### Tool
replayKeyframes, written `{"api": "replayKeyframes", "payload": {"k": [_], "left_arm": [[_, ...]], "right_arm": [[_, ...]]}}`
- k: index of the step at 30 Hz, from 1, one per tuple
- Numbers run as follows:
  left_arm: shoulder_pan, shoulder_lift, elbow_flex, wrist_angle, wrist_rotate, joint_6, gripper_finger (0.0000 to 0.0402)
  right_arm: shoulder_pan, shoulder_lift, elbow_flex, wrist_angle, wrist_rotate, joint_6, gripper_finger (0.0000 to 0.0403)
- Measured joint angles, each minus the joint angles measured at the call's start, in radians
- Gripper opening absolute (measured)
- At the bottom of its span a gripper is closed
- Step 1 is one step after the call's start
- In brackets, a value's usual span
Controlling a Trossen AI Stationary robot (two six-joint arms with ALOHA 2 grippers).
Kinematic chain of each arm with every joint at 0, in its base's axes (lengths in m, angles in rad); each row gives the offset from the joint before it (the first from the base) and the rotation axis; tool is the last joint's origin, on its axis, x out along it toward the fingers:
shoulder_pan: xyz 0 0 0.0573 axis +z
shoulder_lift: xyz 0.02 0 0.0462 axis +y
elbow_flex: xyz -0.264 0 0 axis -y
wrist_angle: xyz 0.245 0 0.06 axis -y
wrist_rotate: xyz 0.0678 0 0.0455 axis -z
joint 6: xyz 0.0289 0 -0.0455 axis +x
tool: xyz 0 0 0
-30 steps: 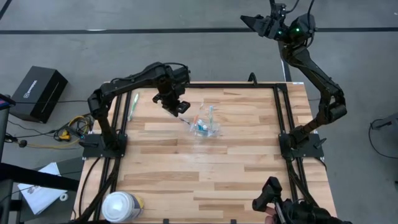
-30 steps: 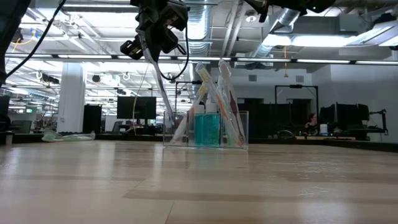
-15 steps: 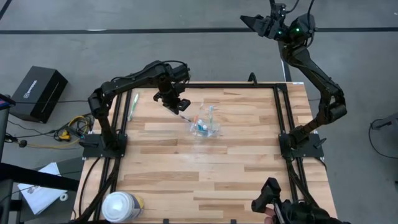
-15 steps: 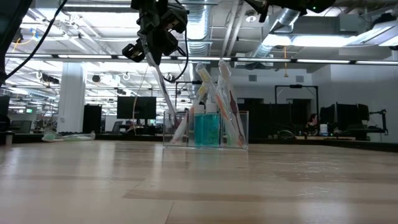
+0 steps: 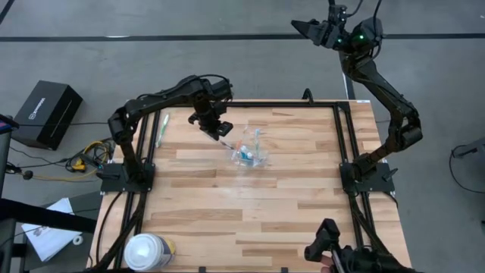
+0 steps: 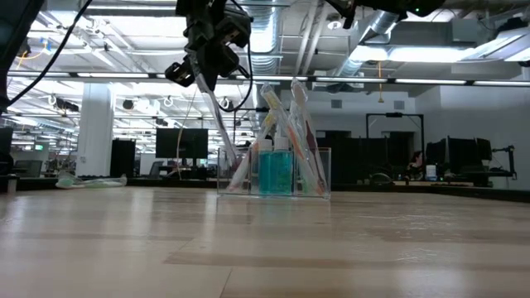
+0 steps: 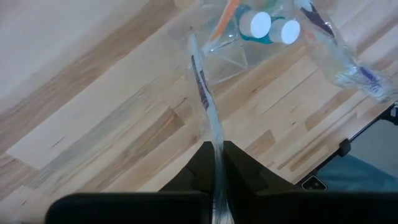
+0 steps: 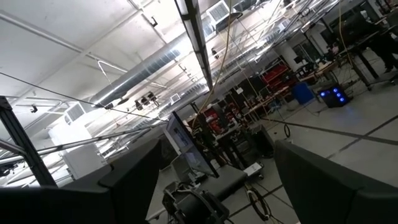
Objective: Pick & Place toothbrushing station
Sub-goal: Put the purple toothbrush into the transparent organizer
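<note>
A small clear cup stands upright on the wooden table, with several toothbrushes and two white-topped tubes in it. My left gripper hangs above the table just left of the cup, shut on a slim translucent toothbrush. That brush slants down to the cup's left wall; I cannot tell whether its lower end is inside. A green toothbrush lies flat near the far left corner. My right gripper is open, raised beyond the far edge. My left gripper pinches the translucent toothbrush's upper end between its two fingers. The fingers come from above, slanting down toward the cup, and lie along the brush. The brush hangs tilted below them, clear of the table top.
A big white canister stands at the table's near left corner. A dark frame runs along the table's edges. Bare wood lies right of the cup and across the near half.
</note>
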Motion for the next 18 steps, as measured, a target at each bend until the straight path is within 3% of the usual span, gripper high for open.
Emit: {"api": "replayKeyframes", "payload": {"k": [18], "left_arm": [[0.002, 0.086, 0.0, 0.021, 0.055, 0.021, 0.0011]], "right_arm": [[-0.001, 0.0, 0.0, 0.0, -0.027, 0.0, 0.0301]]}}
